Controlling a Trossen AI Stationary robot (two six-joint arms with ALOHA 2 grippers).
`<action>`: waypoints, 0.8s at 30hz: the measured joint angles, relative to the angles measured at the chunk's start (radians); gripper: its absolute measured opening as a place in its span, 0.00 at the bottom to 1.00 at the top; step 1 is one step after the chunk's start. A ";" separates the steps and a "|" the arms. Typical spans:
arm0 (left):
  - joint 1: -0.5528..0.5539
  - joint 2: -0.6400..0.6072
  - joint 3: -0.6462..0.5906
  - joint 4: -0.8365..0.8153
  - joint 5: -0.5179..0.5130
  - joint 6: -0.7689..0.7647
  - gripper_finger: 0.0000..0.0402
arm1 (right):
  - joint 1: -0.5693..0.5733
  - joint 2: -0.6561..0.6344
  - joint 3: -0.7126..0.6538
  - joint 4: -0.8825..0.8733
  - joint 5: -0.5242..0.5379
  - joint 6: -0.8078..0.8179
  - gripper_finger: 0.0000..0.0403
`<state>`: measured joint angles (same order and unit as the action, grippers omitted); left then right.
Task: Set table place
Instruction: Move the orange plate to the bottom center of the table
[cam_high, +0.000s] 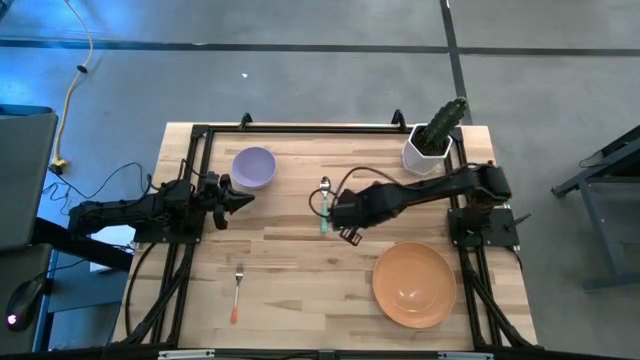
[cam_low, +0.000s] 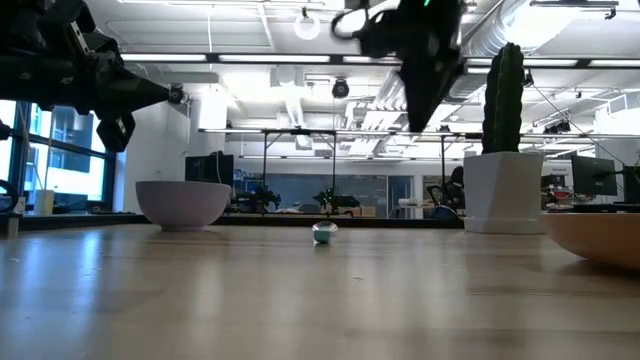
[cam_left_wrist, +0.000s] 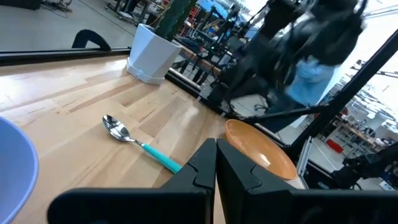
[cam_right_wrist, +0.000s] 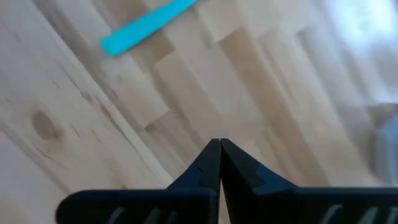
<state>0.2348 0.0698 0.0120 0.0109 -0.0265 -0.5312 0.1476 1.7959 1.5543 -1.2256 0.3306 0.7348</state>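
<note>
Place setting is scattered on the worktop: orange bowl lower right of the high view, lavender bowl upper left-centre, fork lower left, spoon near centre w/ teal handle. Key relation: spoon lies just left of the right gripper, almost touching in the high view, long axis running roughly top-to-bottom of frame, bowl end up, handle end down. Right gripper hangs above the worktop, fingers pressed together, holding nothing; right wrist view shows only the handle tip off to one side, so not lined up yet. Left gripper waits at left beside the bowl, also clenched empty, farther from the spoon. Right arm is nearer; likely needs to open, shift over the handle.
</note>
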 joint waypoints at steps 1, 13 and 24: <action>0.000 0.007 0.000 0.000 0.000 0.000 0.00 | 0.008 -0.029 0.000 -0.020 0.014 0.022 0.00; 0.000 0.106 0.000 -0.001 -0.002 -0.006 0.00 | 0.211 -0.361 -0.137 -0.244 0.096 0.438 0.00; 0.000 0.105 0.001 0.000 -0.013 -0.027 0.00 | 0.243 -0.745 -0.738 0.236 -0.208 0.482 0.04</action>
<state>0.2350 0.1745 0.0128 0.0113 -0.0392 -0.5581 0.3902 1.0512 0.8159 -0.9895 0.1221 1.2171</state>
